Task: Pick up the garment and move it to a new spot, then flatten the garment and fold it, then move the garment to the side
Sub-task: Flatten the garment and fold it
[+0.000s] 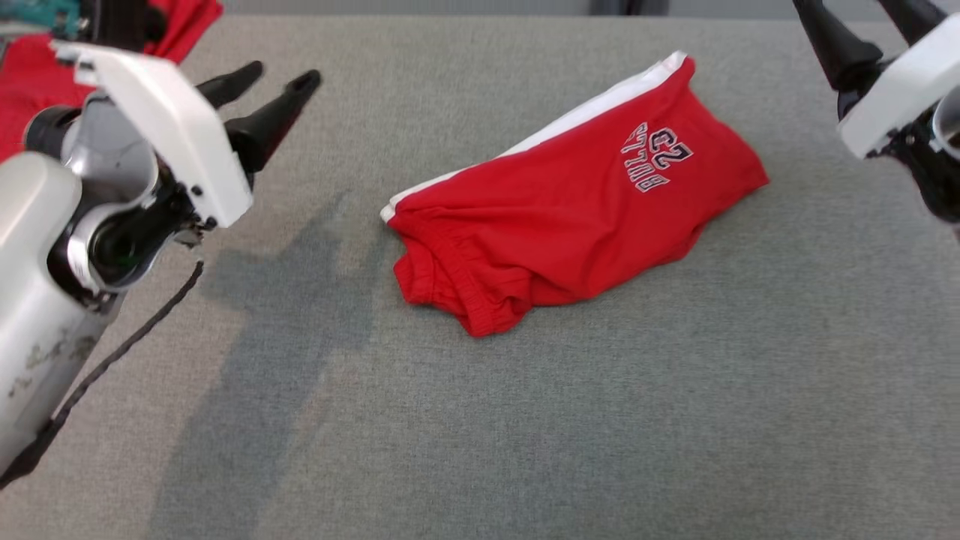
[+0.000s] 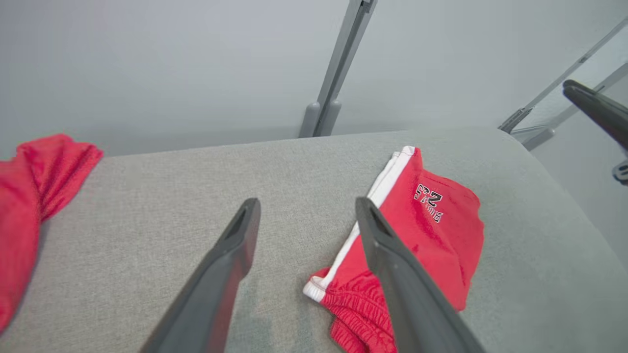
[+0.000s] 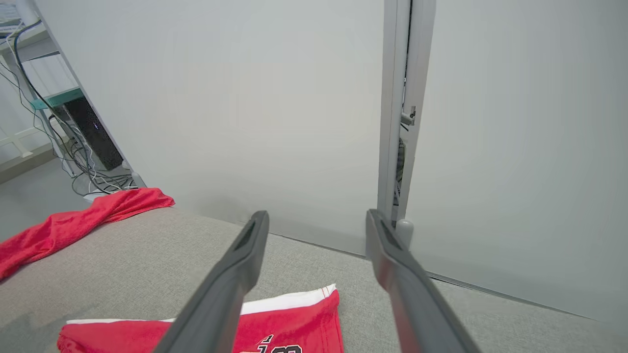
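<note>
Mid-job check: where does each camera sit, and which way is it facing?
Head view: on the head, facing forward and down at the grey table with the red shorts; left gripper at left, right gripper at top right, both open.
Left wrist view: on the left wrist, facing along its fingers across the table to the wall; right gripper finger at right edge.
Right wrist view: on the right wrist, aimed higher at the wall, over its fingers.
Shared: both wrist views hold the red shorts and a second red garment.
</note>
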Controlling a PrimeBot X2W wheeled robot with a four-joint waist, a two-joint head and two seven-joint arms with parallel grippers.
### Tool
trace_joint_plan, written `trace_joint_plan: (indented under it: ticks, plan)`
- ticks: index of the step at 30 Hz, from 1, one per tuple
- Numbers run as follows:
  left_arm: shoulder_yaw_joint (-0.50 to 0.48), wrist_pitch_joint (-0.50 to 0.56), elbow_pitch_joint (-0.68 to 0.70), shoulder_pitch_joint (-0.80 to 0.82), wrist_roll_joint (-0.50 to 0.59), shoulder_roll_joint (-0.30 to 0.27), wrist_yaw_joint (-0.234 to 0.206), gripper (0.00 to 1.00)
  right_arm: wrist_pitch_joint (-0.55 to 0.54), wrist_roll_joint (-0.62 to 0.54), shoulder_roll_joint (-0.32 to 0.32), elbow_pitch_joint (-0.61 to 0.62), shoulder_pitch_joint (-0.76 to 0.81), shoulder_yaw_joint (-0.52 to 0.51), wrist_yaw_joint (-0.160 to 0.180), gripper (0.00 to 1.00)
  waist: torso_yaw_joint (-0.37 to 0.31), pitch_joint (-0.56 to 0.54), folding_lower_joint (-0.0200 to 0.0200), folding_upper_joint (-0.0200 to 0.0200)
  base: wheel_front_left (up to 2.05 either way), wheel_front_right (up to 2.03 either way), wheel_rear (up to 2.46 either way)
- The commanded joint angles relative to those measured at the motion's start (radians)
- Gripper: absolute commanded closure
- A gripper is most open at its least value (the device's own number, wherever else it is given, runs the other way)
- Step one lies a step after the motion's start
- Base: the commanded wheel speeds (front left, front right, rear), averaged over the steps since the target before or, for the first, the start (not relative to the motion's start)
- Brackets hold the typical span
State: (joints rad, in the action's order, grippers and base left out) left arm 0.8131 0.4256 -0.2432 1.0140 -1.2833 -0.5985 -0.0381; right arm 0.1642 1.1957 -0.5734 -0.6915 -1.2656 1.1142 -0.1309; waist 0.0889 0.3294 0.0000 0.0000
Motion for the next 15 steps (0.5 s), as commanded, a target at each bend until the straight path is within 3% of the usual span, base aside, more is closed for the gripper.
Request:
trace_joint_plan:
  ticks: [1,7,15]
  plan:
    - [-0.009,-0.087,0.011,-0.048,0.048,-0.018,-0.021,0.0,0.044,-0.001,-0.003,0.005,0.039,-0.001,0.0,0.0,-0.027,-0.055,0.0,0.0,0.0,0.0,0.0]
    - [-0.028,-0.354,0.066,-0.222,0.145,-0.042,-0.089,0.0,0.101,-0.045,0.01,0.03,0.15,-0.085,0.0,0.0,-0.053,-0.117,0.0,0.0,0.0,0.0,0.0]
    - [-0.059,-0.596,0.145,-0.431,0.194,-0.057,-0.179,0.0,0.102,-0.245,0.043,0.166,0.419,-0.42,0.0,0.0,-0.065,-0.165,0.0,0.0,0.0,0.0,0.0]
